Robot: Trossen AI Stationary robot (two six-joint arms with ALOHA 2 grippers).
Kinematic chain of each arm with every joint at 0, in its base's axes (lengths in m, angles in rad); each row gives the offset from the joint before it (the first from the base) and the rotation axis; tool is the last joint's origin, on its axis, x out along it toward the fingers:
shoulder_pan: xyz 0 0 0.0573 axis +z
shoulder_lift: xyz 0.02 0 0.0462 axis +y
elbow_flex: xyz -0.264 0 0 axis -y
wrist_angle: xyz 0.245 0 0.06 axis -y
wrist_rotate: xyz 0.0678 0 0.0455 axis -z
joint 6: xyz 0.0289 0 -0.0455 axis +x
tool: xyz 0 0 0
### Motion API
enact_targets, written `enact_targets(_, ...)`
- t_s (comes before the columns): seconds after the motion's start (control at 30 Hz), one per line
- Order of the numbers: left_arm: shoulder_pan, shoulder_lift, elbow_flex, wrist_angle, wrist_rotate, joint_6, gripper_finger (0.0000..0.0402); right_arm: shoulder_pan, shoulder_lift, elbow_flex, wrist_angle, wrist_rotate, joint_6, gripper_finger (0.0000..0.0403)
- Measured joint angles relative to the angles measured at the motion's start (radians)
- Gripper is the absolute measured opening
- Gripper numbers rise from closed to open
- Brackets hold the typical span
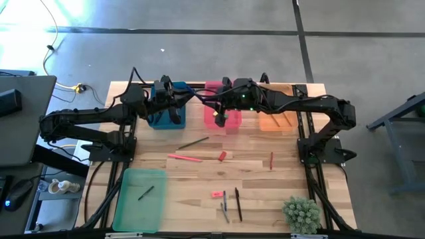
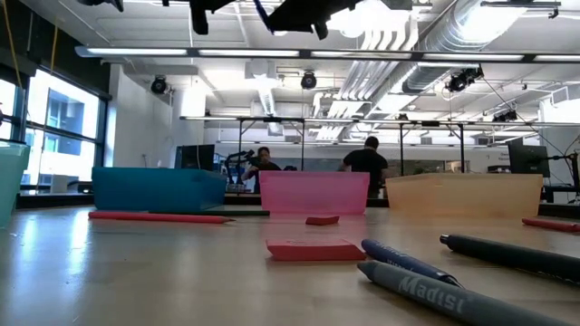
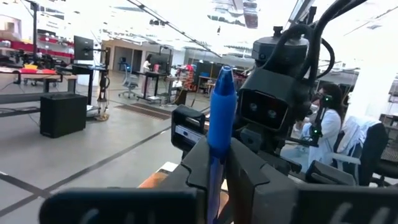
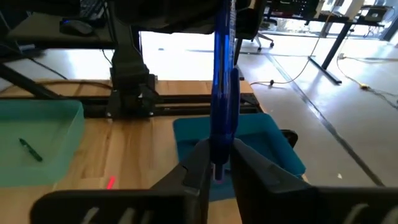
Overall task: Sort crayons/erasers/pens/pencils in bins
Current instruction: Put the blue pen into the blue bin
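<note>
Left gripper (image 3: 214, 168): jaws pinching the blue pen (image 3: 221, 112) upright, above the blue bin (image 1: 166, 116) at the counter's (image 1: 199, 186) far edge. Right gripper (image 4: 217, 165): jaws flanking the same pen, grip uncertain, over the pink bin (image 1: 222, 119). Nearer, the green bin (image 1: 136, 202) holds one pen (image 1: 146, 192).

You're looking at a grey concrete floor (image 1: 212, 60) crossed by dark lines, bright windows (image 2: 54, 136), exposed ceiling ducts (image 2: 408, 36), and desks with monitors (image 3: 84, 48) behind.
</note>
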Motion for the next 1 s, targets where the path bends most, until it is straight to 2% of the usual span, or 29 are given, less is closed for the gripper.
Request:
enact_targets(0.13,0.000,0.000,0.000,0.001,-0.011,0.012,0.0023,-0.005,0.000,0.000,-0.003,0.007,-0.038,0.0071)
enact_targets(0.37,0.001,0.000,0.000,-0.080,-0.126,0.034,0.0015,-0.057,-0.001,0.000,-0.023,0.008,-0.021,0.0125)
enact_targets(0.53,0.011,0.000,0.000,-0.248,-0.273,0.054,0.0014,-0.118,-0.009,0.000,-0.068,0.007,-0.021,0.0161)
enact_targets(0.67,0.057,0.000,0.000,-0.446,-0.371,-0.014,0.0014,-0.163,-0.009,0.000,-0.138,0.008,-0.041,0.0173)
enact_targets(0.87,0.174,0.000,0.000,-0.708,-0.371,-0.225,0.0013,-0.203,-0.009,0.000,-0.207,0.010,-0.107,0.0172)
enact_targets(1.0,0.266,0.000,0.000,-0.830,-0.281,-0.354,0.0013,-0.218,-0.009,0.000,-0.221,0.007,-0.134,0.0171)
